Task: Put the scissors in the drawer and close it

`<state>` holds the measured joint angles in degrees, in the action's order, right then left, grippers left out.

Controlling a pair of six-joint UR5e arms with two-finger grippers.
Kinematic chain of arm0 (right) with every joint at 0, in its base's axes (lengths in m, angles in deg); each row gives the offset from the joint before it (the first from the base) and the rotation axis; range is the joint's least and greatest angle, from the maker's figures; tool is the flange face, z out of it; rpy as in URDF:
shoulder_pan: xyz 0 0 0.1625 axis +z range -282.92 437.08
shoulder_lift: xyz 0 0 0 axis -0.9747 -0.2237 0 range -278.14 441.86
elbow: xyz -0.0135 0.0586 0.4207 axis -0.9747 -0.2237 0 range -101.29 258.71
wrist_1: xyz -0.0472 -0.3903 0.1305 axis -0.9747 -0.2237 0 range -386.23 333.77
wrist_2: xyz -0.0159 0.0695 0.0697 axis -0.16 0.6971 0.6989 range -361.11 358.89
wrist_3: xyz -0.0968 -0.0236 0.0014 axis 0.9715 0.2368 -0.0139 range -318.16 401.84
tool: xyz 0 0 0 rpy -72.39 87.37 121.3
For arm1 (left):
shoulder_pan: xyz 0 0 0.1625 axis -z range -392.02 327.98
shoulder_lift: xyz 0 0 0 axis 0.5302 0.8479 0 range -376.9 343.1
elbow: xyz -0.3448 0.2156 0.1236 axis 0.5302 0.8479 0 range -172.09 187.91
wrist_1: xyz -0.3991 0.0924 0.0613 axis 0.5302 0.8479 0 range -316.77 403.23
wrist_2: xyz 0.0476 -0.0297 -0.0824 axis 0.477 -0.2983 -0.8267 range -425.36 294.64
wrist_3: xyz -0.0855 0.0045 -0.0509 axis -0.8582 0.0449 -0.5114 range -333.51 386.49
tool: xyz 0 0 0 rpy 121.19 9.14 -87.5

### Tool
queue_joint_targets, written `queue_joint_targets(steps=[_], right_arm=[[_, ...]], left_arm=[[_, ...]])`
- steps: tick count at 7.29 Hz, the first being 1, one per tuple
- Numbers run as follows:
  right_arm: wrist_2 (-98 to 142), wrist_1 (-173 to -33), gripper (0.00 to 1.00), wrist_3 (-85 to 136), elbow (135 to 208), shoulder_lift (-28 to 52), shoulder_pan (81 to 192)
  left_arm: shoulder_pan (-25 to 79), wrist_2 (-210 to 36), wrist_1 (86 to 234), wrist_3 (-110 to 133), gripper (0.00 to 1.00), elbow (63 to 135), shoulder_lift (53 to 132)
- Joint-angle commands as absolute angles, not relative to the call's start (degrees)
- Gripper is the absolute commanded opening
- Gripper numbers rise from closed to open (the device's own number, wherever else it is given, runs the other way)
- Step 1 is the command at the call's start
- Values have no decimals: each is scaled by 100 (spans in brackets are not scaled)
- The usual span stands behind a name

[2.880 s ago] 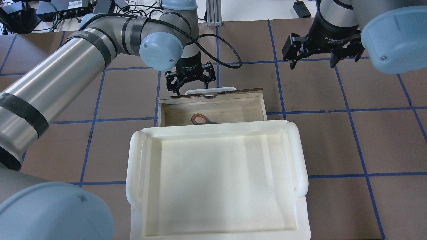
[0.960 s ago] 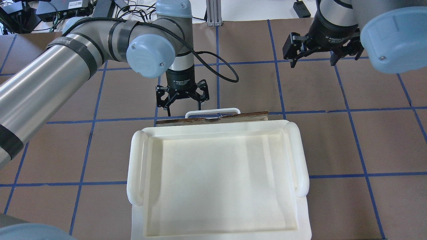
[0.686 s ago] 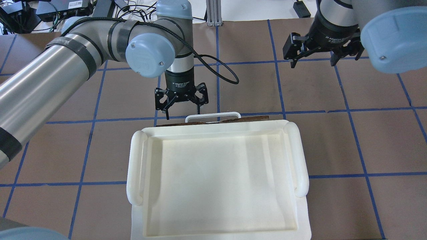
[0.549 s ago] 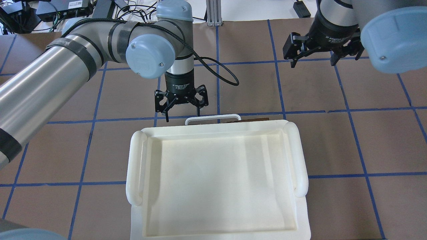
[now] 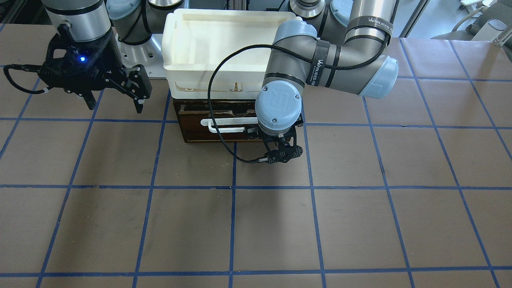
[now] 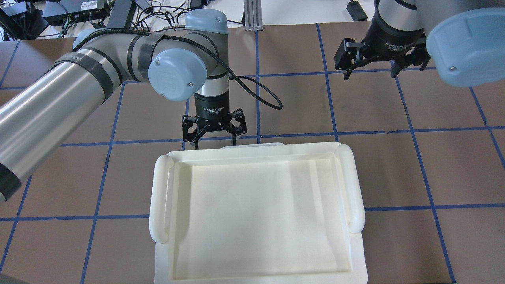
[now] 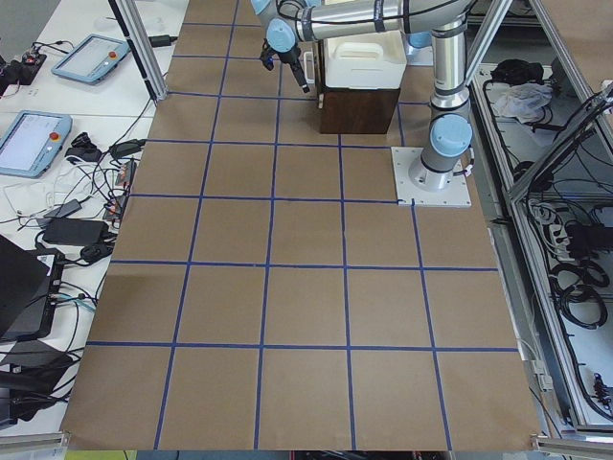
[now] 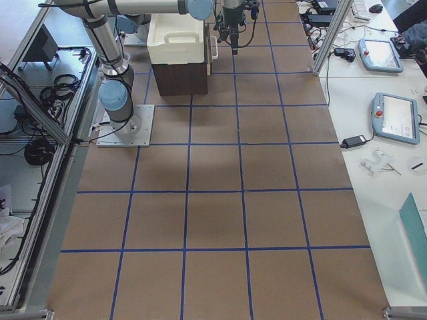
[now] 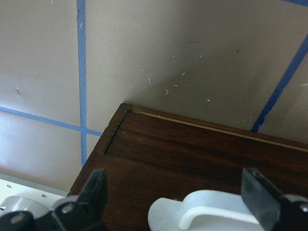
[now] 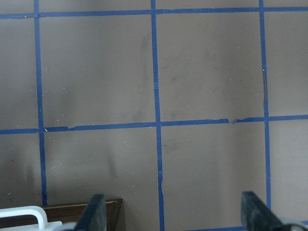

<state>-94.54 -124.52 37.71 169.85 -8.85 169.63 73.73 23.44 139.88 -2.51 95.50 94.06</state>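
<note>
The drawer (image 5: 200, 134) is pushed almost all the way into its dark brown cabinet, and only its front, top rim and white bar handle (image 5: 226, 124) show. The scissors are hidden from every view. My left gripper (image 6: 216, 142) is open and empty and points down right at the drawer front (image 9: 192, 154). One end of the handle (image 9: 211, 211) lies between its fingers. I cannot tell whether it touches the front. My right gripper (image 6: 371, 73) is open and empty, held above the table off to the right of the cabinet.
A large white plastic tray (image 6: 158, 197) sits on top of the cabinet and hides it from above. The brown table has a grid of blue tape lines. A black cable (image 5: 218, 132) from the left wrist loops in front of the drawer.
The drawer slid from open, with the scissors lying in it, to pushed almost all the way in under the tray. My left gripper followed it toward the robot. The right arm stayed put.
</note>
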Motion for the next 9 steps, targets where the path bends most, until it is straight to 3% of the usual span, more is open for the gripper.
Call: queue_joint_targets(steps=[1,7,9], right_arm=[[-9454,-12458,100,3771,16985,-884,16963],[-9454,-12449,100,3762,16985,-884,16963],[-9454,-12449,100,3762,16985,-884,16963]], left_arm=[[7380,2280,14219,-295,100,9614,9314],[7363,2165,14203,-252,100,9799,9173],[7266,2270,13897,-59,100,9563,9121]])
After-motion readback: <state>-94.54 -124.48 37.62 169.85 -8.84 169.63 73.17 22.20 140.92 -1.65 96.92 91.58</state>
